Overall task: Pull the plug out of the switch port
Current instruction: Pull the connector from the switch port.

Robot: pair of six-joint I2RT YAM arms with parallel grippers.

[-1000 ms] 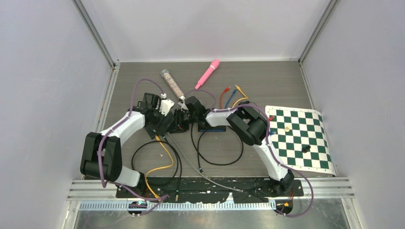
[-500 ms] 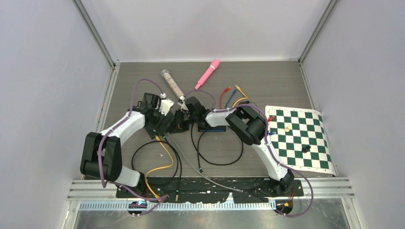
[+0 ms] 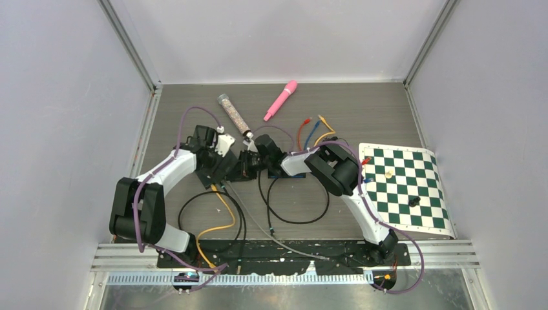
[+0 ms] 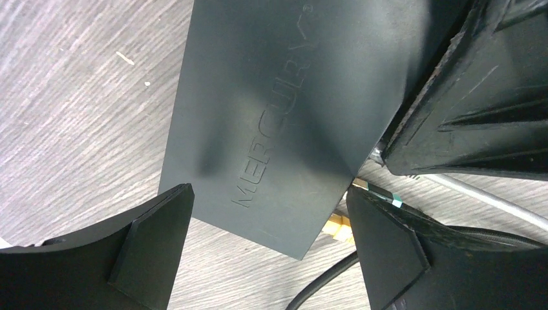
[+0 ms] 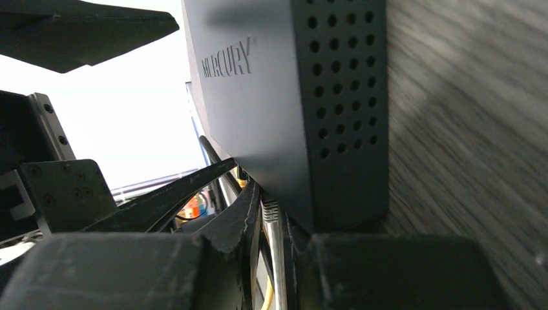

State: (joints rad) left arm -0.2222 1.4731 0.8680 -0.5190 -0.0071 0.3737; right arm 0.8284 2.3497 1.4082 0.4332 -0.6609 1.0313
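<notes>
Switch (image 4: 271,123) lies flat on the counter (image 3: 362,116), straddled by the spread left tool (image 4: 268,258). Plug (image 5: 271,213) sits in its port edge, pinched by the right tool (image 5: 274,258). Plug judged rigid, latched; best gripped at its body, not the cable.

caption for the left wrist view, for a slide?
Left gripper straddling the dark Mercury switch, yellow plug at its edge.

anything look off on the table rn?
The chessboard mat hangs past the table's right edge, near corner curled. Loose cables sprawl in front of the switch. The switch itself looks intact; both grippers crowd its port side.
</notes>
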